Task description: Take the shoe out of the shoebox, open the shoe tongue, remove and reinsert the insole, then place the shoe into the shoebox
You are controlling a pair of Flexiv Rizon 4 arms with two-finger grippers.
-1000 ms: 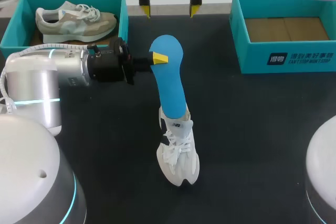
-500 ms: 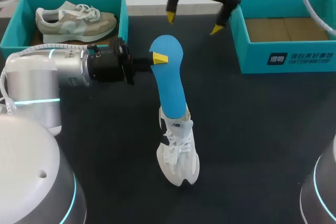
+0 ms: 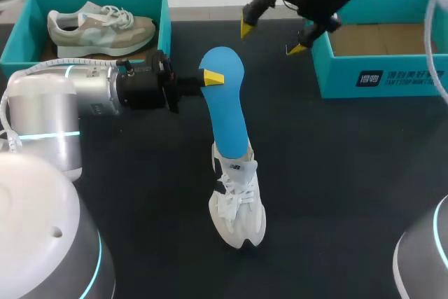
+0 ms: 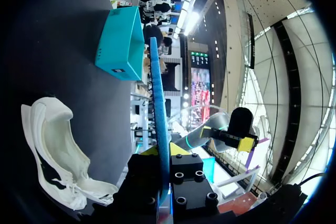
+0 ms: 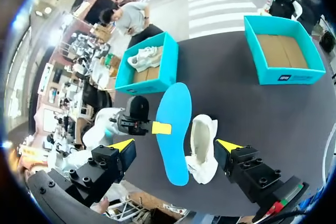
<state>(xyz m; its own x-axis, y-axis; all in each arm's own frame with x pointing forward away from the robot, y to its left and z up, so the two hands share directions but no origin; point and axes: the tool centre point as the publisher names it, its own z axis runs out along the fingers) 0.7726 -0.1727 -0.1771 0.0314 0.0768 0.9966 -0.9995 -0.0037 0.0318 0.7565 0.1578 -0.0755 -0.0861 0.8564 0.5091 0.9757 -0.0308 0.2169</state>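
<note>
The left claw [image 3: 210,77] pinches the blue insole [image 3: 227,110] above mid-counter, well above the white shoe [image 3: 239,208] and clear of its mouth. The shoe is out and the insole lifted; reinserting and boxing remain, I judge. The right claw [image 3: 271,38] hangs spread and empty beside the shoebox [image 3: 392,78] at the far right corner.

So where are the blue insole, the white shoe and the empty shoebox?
blue insole [image 3: 228,106]: head view, middle of its flat face.
white shoe [image 3: 238,206]: head view, on its laces.
empty shoebox [image 3: 339,79]: head view, on its front wall.
</note>
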